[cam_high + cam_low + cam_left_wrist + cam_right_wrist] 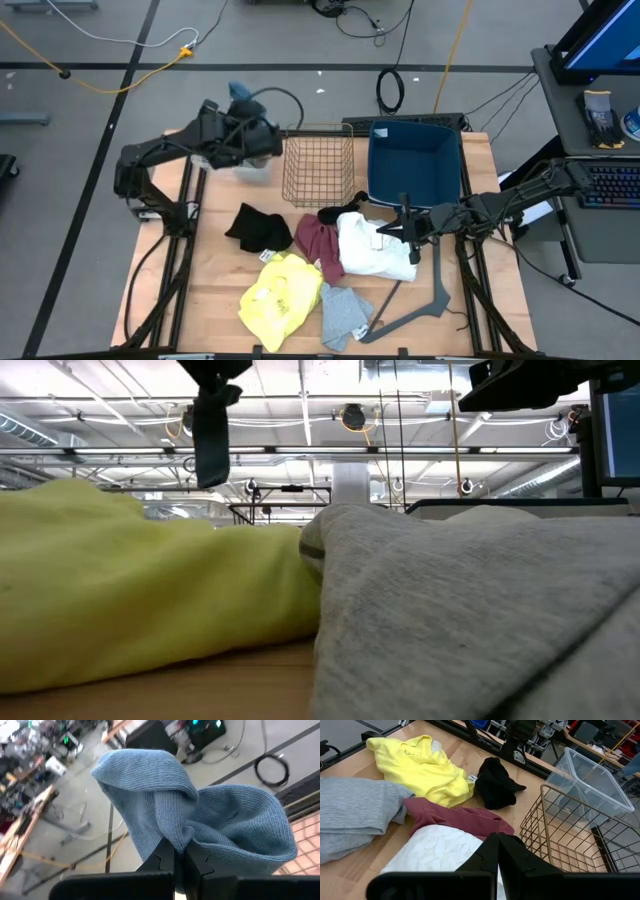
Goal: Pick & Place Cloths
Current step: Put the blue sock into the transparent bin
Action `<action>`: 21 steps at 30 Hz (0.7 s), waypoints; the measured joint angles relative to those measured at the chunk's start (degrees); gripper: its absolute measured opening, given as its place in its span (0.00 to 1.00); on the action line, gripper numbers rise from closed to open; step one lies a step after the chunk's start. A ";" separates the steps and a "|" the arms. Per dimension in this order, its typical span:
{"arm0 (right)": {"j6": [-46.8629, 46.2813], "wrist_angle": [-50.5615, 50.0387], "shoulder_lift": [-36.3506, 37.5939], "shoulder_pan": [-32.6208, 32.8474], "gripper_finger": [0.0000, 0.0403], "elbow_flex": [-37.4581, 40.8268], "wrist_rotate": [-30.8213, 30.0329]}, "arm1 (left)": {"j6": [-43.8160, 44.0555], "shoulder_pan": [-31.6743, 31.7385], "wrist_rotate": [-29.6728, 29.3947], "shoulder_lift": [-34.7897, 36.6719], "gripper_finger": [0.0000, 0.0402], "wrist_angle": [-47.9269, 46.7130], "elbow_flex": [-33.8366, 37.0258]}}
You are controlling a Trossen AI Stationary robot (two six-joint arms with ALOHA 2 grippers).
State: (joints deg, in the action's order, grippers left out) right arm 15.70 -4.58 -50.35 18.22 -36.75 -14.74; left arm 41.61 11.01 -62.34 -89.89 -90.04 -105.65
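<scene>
My left gripper [175,862] is raised high near the table's far left corner, shut on the teal-blue cloth [200,815], which shows in the high view as the teal-blue cloth [242,96]. My right gripper [497,851] is shut and hovers over the white cloth [372,248] at the table's right. The black cloth [260,228], maroon cloth [318,246], yellow cloth [280,296] and one grey cloth [345,314] lie crumpled on the table top. My left gripper pinches a bunched fold of the teal-blue cloth [176,836] between its two fingers. The cloth is lifted clear of the table. In the low view it hangs slack below the gripper as a narrow strip [212,445].
A wire basket [318,166] and a blue bin [412,160] stand at the far edge, and a clear plastic bin [254,168] stands below my left arm. A grey angled bar [428,298] lies near the right front corner. Bare wood shows at the near left.
</scene>
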 joint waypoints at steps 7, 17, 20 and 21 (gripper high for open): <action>0.00 0.00 -0.01 0.00 0.00 0.00 0.00 | -2.81 7.64 4.02 0.32 0.00 0.03 0.00; 0.00 0.00 -0.02 0.00 0.00 0.00 0.00 | -5.58 15.70 15.92 0.28 0.00 0.01 0.00; 0.00 0.00 -0.01 0.00 0.00 0.00 0.00 | -5.99 16.62 18.28 0.28 0.00 0.04 0.02; 0.00 0.00 -0.01 -0.01 0.00 0.00 0.00 | -6.19 16.88 18.75 0.28 0.00 0.04 0.02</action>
State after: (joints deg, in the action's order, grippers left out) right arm 15.70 -4.58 -50.36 18.21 -36.75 -14.74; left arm 35.42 27.90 -43.59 -89.60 -90.00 -105.62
